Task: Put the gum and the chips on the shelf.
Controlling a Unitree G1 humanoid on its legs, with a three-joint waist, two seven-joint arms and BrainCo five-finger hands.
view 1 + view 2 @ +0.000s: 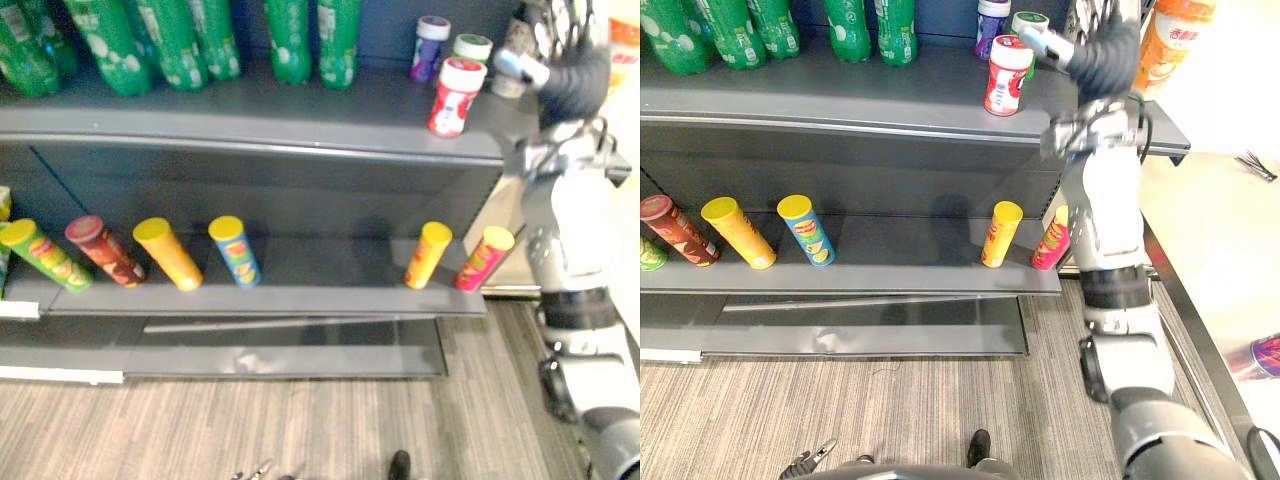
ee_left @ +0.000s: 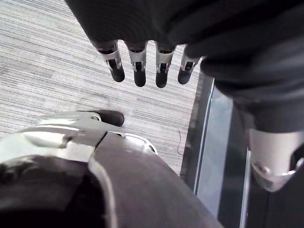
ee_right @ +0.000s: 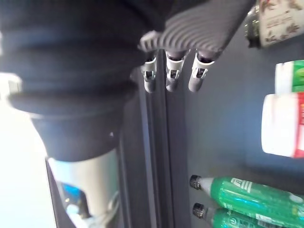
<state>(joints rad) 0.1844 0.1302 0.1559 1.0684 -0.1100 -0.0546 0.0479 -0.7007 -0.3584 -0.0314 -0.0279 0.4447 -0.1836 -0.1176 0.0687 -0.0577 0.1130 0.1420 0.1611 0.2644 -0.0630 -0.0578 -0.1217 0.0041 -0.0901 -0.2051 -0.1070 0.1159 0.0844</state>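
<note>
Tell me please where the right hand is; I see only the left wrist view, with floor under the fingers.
Observer: The right hand is up at the right end of the top shelf, next to the red gum jar.
Operator: Does it hold something?
Observer: No, its fingers are straight and empty.
Operator: And the chips?
Observer: A yellow can and a pink can stand at the right end of the lower shelf.

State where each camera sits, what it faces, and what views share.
Left eye view: on the head, looking down at the shelf; right hand at its end.
Right eye view: same scene, slightly aside.
Left wrist view: left hand, fingers open, over floor.
Right wrist view: open fingers facing the gum jar, shared with eye views.
</note>
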